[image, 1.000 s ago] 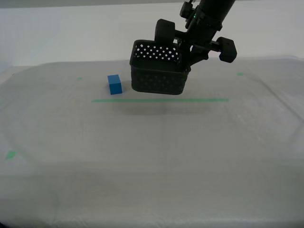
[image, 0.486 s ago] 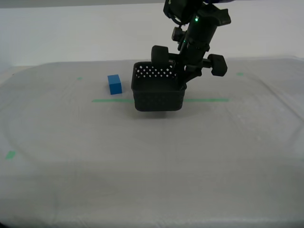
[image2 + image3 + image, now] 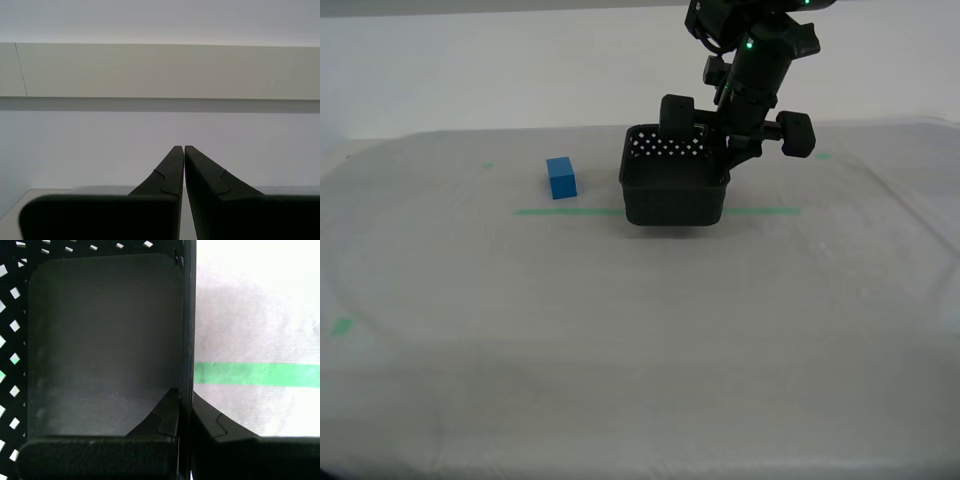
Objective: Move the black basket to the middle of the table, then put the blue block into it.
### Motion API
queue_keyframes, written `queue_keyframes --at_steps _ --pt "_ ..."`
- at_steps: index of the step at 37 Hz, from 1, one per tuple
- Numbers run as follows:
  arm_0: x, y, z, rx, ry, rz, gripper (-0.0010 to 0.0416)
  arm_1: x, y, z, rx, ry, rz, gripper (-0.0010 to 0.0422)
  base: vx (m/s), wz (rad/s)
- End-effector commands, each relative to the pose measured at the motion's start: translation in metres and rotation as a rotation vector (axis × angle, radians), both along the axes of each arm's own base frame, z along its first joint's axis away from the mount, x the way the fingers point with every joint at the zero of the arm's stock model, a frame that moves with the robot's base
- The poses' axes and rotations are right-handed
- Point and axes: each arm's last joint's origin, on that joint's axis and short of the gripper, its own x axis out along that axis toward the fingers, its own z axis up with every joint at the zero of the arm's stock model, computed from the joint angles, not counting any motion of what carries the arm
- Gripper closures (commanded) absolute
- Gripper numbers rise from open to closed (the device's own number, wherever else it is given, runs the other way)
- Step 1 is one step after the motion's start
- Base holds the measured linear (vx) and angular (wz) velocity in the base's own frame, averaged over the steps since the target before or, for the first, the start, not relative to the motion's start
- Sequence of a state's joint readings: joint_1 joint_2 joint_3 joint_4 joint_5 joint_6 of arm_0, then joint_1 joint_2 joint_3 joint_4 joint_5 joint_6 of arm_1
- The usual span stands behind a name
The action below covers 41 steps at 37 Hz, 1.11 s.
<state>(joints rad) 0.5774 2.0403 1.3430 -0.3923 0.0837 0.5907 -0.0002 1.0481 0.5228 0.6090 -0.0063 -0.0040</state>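
The black basket (image 3: 672, 188) sits over the green tape line (image 3: 570, 211) near the middle of the table (image 3: 620, 330), low on or just above the cloth. My first gripper (image 3: 723, 165) is shut on the basket's wall on the exterior view's right. In the first wrist view the wall (image 3: 188, 340) stands between its fingers (image 3: 167, 412), and the basket floor (image 3: 100, 340) is empty. The blue block (image 3: 561, 177) stands on the cloth to the exterior view's left of the basket, apart from it. My second gripper (image 3: 182, 150) is shut on nothing and points at a pale wall.
Small green tape marks lie at the back left (image 3: 487, 166), back right (image 3: 825, 155) and front left (image 3: 342, 325) of the table. The green line also shows beside the basket in the first wrist view (image 3: 255, 374).
The first arm has carried the basket down and toward the exterior view's right, from hanging tilted above the line to level at table height. The blue block has not moved.
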Motion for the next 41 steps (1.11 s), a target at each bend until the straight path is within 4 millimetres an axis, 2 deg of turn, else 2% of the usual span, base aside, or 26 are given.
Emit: queue_keyframes --at_steps 1,18,41 --pt "0.0 0.0 0.0 0.001 -0.003 -0.003 0.0406 0.0 0.0 0.001 0.002 -0.006 0.001 0.0412 0.0 0.0" --pt "-0.009 -0.006 -0.018 0.001 0.004 -0.013 0.0406 0.0 0.0 0.001 0.001 -0.006 0.001 0.0412 0.0 0.0" --pt "-0.009 -0.006 -0.019 0.001 0.007 0.002 0.0403 0.0 0.0 0.001 0.002 -0.006 0.001 0.0412 0.0 0.0"
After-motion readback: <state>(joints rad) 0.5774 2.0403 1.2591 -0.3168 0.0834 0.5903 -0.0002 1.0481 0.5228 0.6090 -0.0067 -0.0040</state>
